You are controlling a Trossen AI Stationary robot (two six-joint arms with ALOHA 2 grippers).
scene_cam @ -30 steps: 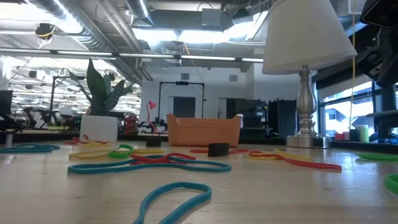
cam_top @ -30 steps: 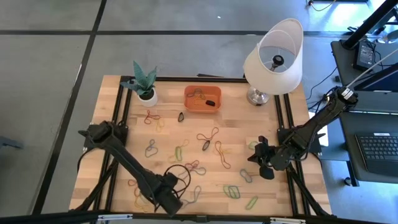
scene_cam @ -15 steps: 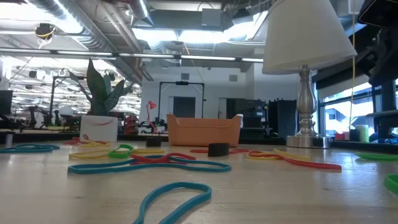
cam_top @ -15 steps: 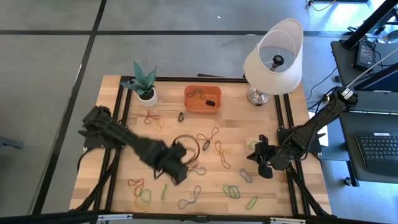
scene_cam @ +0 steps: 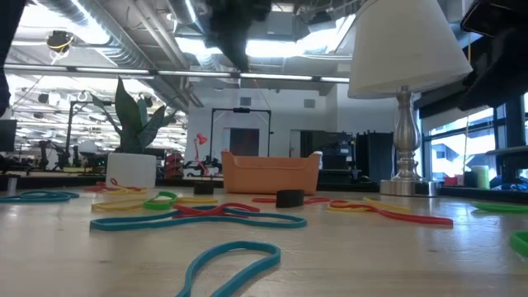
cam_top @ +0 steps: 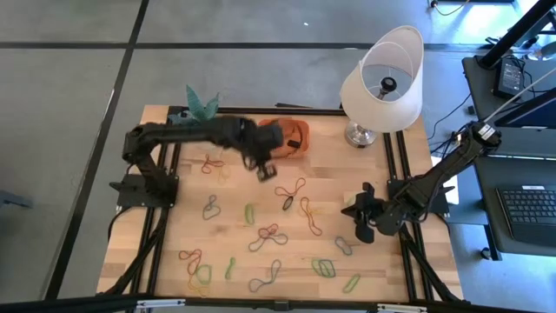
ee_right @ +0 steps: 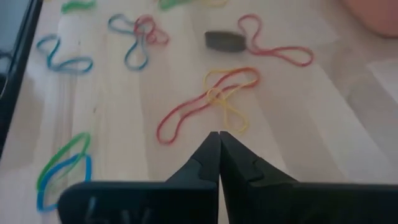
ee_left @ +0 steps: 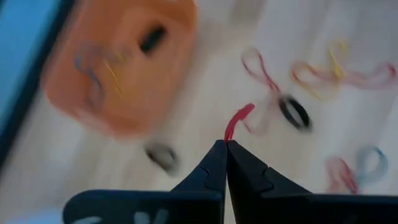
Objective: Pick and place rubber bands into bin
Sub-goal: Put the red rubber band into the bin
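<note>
My left gripper (cam_top: 265,170) is shut and hangs above the table just in front of the orange bin (cam_top: 295,137), a red rubber band (ee_left: 239,117) sticking out of its tips. The bin (ee_left: 118,68) holds a few bands and a small black piece and rests flat on the table's far side. Many loose rubber bands (cam_top: 268,235) in red, yellow, green and blue lie flat over the middle and near part of the table. My right gripper (cam_top: 354,214) is shut and empty above bands (ee_right: 214,99) at the right side. My left gripper pinches one end of the red rubber band (ee_left: 229,132) between its two fingertips. The fingers slant downward from above. The short rest of the band juts out past the tips, lifted clear of the table.
A lamp with a white shade (cam_top: 382,78) stands at the far right, with a potted plant (cam_top: 202,104) at the far left behind my left arm. A black ring (ee_left: 293,113) lies near the bin. Black frame rails (cam_top: 395,174) run along both table sides.
My left gripper has swung from the table's near edge up and toward the far edge to the bin, rolling about its own axis on the way and staying shut. My right gripper has kept its place.
</note>
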